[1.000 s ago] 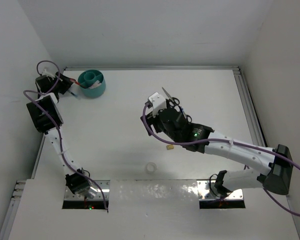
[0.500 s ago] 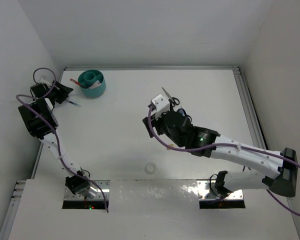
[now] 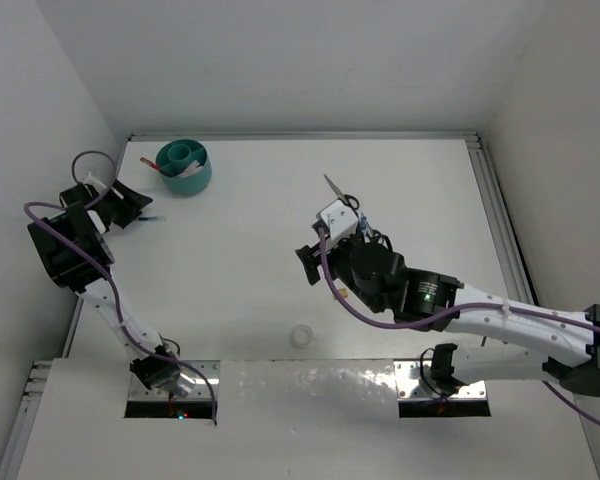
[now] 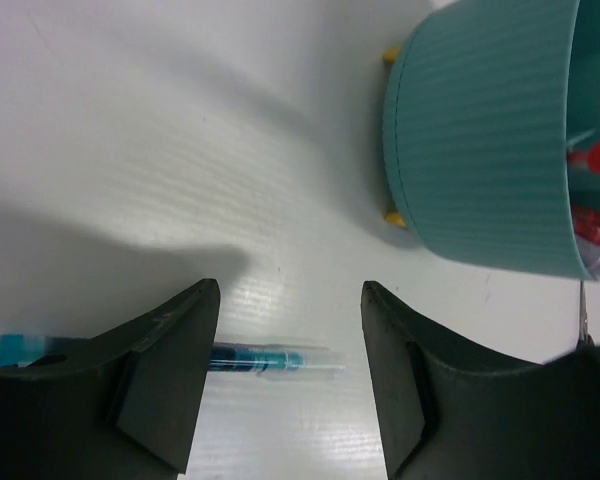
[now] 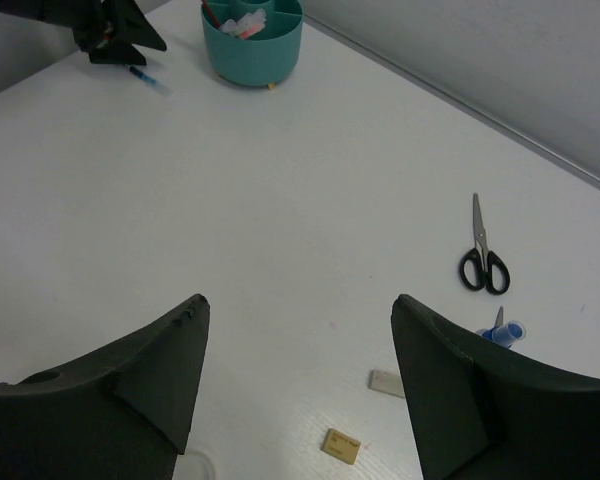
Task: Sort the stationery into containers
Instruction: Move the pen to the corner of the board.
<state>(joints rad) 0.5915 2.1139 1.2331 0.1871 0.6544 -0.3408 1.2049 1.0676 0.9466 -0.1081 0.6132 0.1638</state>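
— Teal organiser cup (image 4: 480, 150) first: where does it sit from the left gripper (image 4: 288, 300)?

— Ahead of the jaws and off toward the finger on the right of the wrist view, near but not touching. The frame cuts off its far side. Red pens (image 4: 592, 160) show in one compartment; the others I cannot read.

— And the jaws themselves?

— Both pairs stand wide apart with nothing in them. The right gripper (image 5: 300, 300) hangs high over the middle of the table (image 5: 280, 200), well apart from the cup, so the left arm is plainly the nearer one.

— The thing to take?

— A blue pen (image 4: 265, 358), flat on the table between the left gripper's two fingers, a little back from their tips. Its long axis runs from one finger across to the other, along the line the jaws close on. I'd judge the wrist must turn a quarter round before closing, or the fingers will only press on the pen's ends.

— Anything hidden?

— The pen's capped end passes behind the finger on the left of that view, and its clear tip is faint against the white. How high the fingertips stand over it I cannot tell.
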